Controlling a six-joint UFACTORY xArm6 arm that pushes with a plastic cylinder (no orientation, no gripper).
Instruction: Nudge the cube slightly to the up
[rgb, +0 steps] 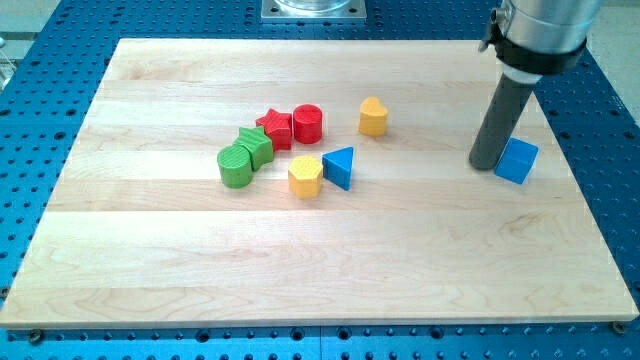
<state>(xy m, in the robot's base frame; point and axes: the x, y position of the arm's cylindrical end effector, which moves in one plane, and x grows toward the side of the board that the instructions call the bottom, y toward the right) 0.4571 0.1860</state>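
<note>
A blue cube (517, 161) sits on the wooden board (320, 270) near the view's right edge. My tip (486, 164) rests on the board right at the cube's left side, touching it or nearly so. The dark rod rises from there up to the arm at the view's top right.
A cluster lies left of centre: a red star (274, 128), a red cylinder (308, 123), a green star (256, 146), a green cylinder (236, 166), a yellow hexagon (305, 176) and a blue triangle (339, 167). A yellow heart-shaped block (373, 117) stands apart. A blue perforated table (50, 60) surrounds the board.
</note>
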